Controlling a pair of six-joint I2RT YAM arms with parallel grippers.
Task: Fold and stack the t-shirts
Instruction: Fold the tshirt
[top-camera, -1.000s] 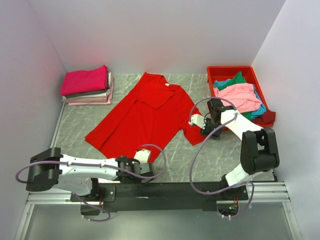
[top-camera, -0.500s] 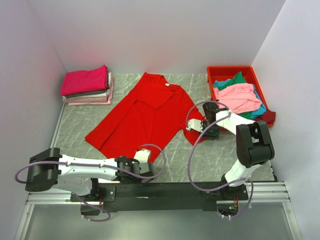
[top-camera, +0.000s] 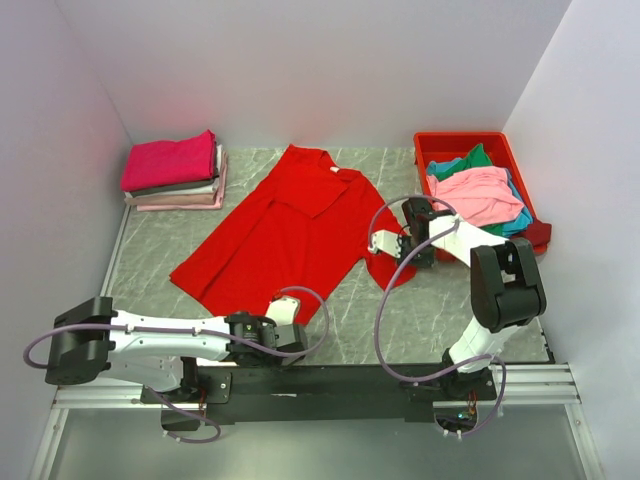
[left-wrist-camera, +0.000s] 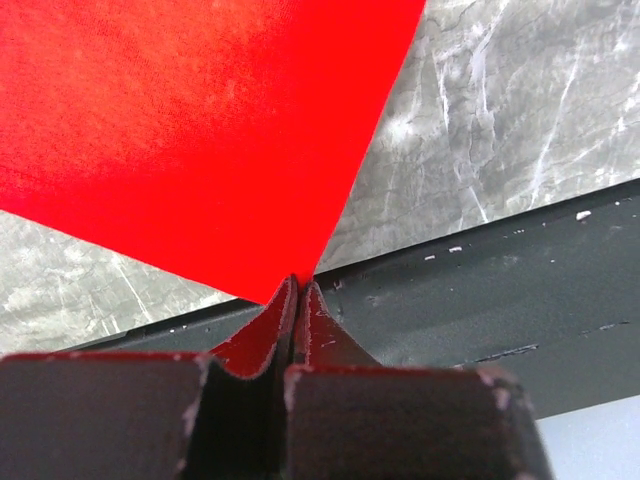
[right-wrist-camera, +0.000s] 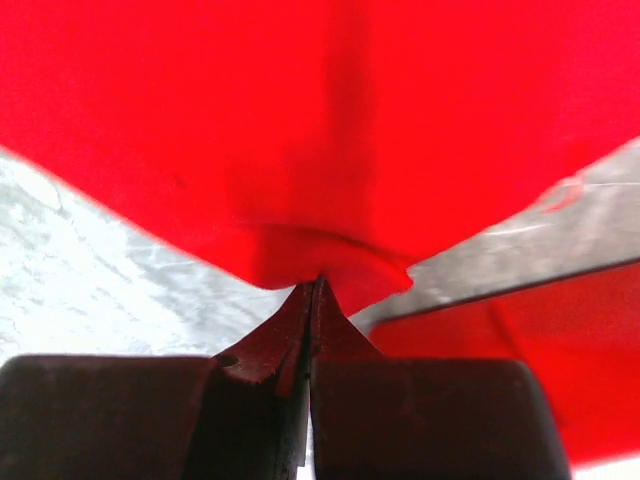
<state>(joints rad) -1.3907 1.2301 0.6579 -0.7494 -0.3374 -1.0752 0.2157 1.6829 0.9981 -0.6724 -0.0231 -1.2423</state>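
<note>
White-walled cell's grey marbled tabletop (top-camera: 440, 300) is carrying the red t-shirt (top-camera: 290, 235), lying spread at centre frame. At its lower corner the left gripper (left-wrist-camera: 297, 288) is pinching cloth; the right gripper (right-wrist-camera: 312, 285) is pinching its right sleeve. A folded stack (top-camera: 175, 172) is sitting upper left, a red bin (top-camera: 460, 138) upper right.

Pretty bare setup tbh: a grey marble-patterned tabletop (top-camera: 440, 300) boxed in by plain white matte walls (top-camera: 320, 70) at the back and both sides. A black metal rail (top-camera: 340, 378) runs along the near edge, over a silver aluminium frame (top-camera: 540, 385). Lighting's soft and even, with a faint pink tint low on the left wall.
</note>
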